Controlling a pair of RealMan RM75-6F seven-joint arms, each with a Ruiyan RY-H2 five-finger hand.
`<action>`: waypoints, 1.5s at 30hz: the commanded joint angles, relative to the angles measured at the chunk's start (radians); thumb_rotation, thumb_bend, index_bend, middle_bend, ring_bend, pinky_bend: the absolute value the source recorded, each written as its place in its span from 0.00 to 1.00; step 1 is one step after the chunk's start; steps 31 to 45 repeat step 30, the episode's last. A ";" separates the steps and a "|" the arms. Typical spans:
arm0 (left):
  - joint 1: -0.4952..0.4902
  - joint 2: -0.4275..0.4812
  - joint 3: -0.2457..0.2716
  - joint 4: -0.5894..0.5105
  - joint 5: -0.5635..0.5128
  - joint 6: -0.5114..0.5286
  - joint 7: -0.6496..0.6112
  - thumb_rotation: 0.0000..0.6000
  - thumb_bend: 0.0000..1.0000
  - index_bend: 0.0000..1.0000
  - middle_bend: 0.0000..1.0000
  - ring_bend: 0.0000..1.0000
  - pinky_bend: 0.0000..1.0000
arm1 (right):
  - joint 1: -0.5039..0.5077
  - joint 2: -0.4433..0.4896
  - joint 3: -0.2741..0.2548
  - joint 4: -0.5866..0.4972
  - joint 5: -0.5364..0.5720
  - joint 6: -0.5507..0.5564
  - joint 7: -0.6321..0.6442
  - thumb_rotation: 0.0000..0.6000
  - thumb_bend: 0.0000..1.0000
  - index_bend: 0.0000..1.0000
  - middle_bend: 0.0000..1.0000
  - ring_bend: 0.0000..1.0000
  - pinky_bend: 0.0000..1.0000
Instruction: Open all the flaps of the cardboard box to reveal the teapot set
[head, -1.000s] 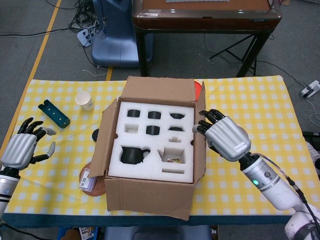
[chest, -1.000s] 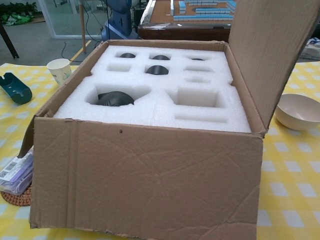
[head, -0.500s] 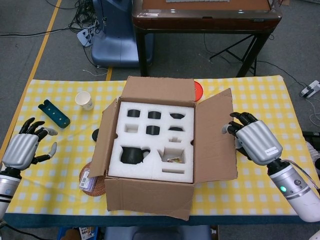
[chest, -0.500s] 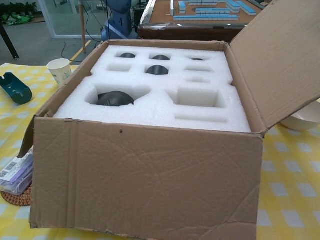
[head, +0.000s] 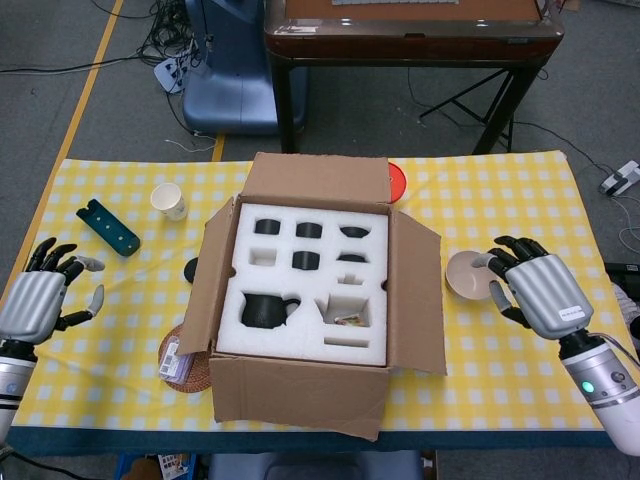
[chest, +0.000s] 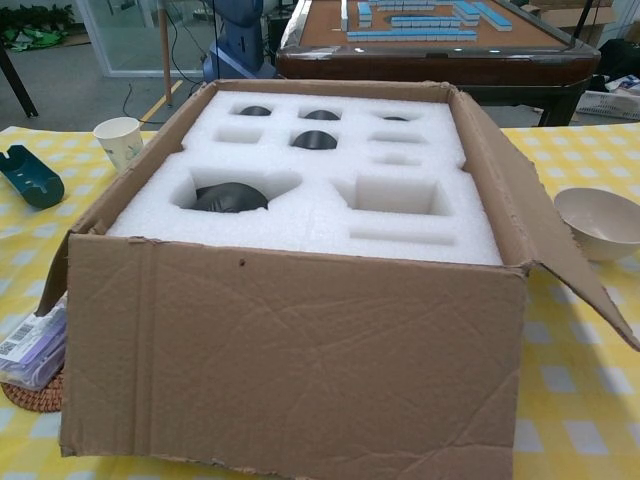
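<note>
All flaps lie folded out; both the left hand (head: 38, 300) at 9 and right hand (head: 538, 290) at 3 o'clock of the box (head: 310, 290) are spread, empty; retreat clear of flaps

Grey floor (head: 90, 70) with a yellow line (head: 60, 125) and tangled cables (head: 165, 40); behind the yellow-checked table (head: 500, 200) stand a dark wooden mahjong table (head: 410, 40) and a blue chair.

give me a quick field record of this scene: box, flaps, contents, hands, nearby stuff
box: brown cardboard box on yellow checked tablecloth
flaps: all four folded outward
contents: black teapot and cups in white foam insert
left robot hand: open, holding nothing
right robot hand: open, beside beige bowl
nearby: white paper cup
</note>
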 joint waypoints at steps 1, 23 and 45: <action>0.019 -0.019 0.006 0.019 0.000 0.029 0.018 0.86 0.48 0.41 0.35 0.15 0.00 | -0.044 -0.045 -0.018 0.038 -0.011 0.046 -0.007 1.00 0.50 0.24 0.28 0.19 0.24; 0.199 -0.074 0.098 0.010 0.031 0.206 0.089 1.00 0.48 0.39 0.33 0.15 0.00 | -0.216 -0.239 -0.074 0.256 -0.090 0.202 0.109 1.00 0.50 0.23 0.28 0.19 0.24; 0.236 -0.094 0.107 0.028 0.057 0.246 0.074 1.00 0.48 0.39 0.32 0.15 0.00 | -0.220 -0.223 -0.072 0.226 -0.094 0.181 0.113 1.00 0.50 0.23 0.28 0.19 0.24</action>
